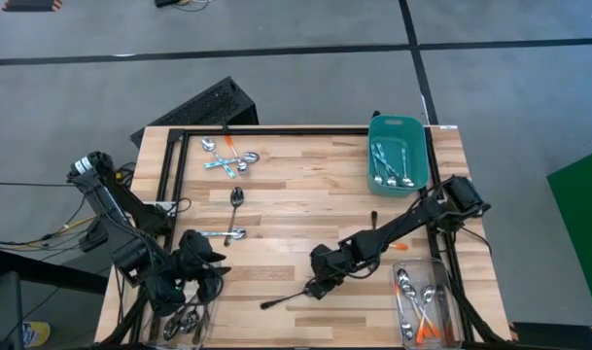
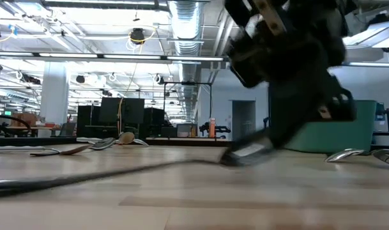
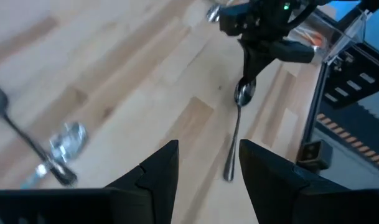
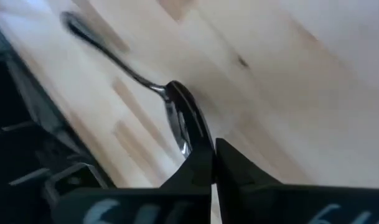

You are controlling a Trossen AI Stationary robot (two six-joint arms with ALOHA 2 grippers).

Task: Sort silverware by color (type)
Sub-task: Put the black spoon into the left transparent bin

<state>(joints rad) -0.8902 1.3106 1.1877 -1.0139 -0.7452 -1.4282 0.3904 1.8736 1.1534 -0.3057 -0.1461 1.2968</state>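
My right gripper [image 1: 318, 283] is near the middle of the table's near half, shut on a plain dark-metal spoon [image 1: 286, 297]. The spoon's handle runs toward the near left corner. My left gripper [image 1: 216, 271] is open beside the near left clear bin [image 1: 184, 323], which holds dark spoons, and it touches nothing. Its wrist view looks past its fingers [image 3: 208, 168] at that held spoon [image 3: 234, 140]. A cluster of orange- and blue-handled spoons [image 1: 227, 156] lies at the far left. Two single spoons [image 1: 236, 200] [image 1: 230, 233] lie flat nearer the middle. My right gripper pinches the dark spoon by its bowl [image 4: 182, 121] between the two fingers, coming from above at a slant. The fingers lie along the bowl. The handle [image 2: 105, 172] slopes down from the fingers to the tabletop; whether its free end [image 2: 2, 184] touches the wood I cannot tell.
A teal tub [image 1: 418, 156] at the far right holds several spoons. A clear bin [image 1: 449, 309] at the near right holds orange-handled spoons. A black frame rail [image 1: 276, 130] runs along the table's far edge. Bare wood lies between the two arms.
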